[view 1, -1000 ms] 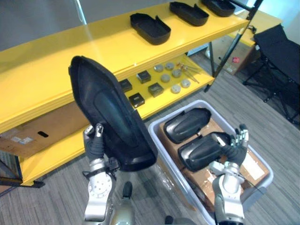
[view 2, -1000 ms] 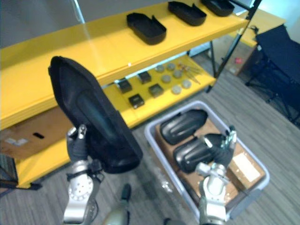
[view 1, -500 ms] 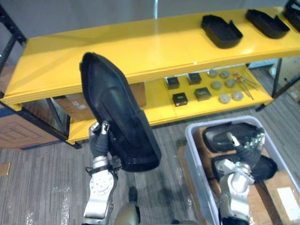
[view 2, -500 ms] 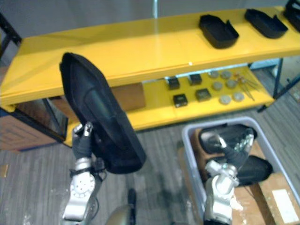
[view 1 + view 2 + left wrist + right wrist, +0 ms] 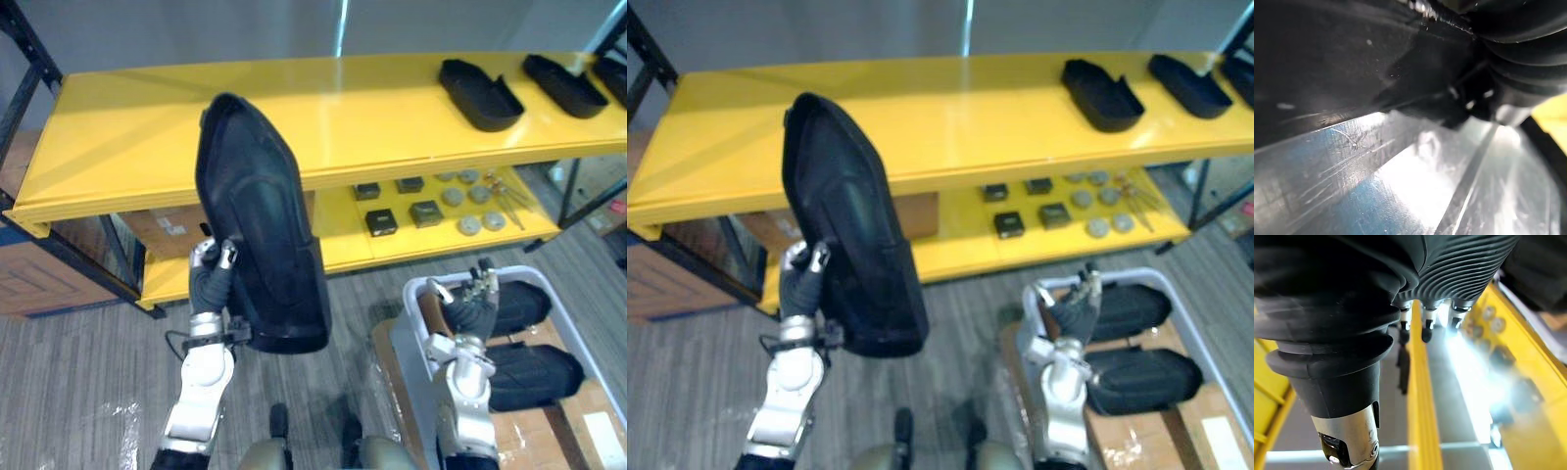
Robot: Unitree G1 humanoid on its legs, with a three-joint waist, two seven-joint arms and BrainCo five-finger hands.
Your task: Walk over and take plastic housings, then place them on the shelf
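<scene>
Black plastic housing [image 5: 260, 235] stands upright in the left hand [image 5: 209, 286], whose fingers and thumb clamp its left edge, in front of the yellow shelf [image 5: 127, 127]. Beside it the right hand [image 5: 468, 311], fingers loosely apart and empty, hovers over a grey bin [image 5: 409, 343] containing two more housings [image 5: 529, 377].

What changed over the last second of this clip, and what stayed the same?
The camera swung round to face the shelf squarely, so the whole scene shifted. The right hand, earlier over the middle of the bin, is now at its left end, open and empty. Unchanged: the left hand grips the big housing upright, two bin housings lie in place, and the shelf housings sit as before.
</scene>
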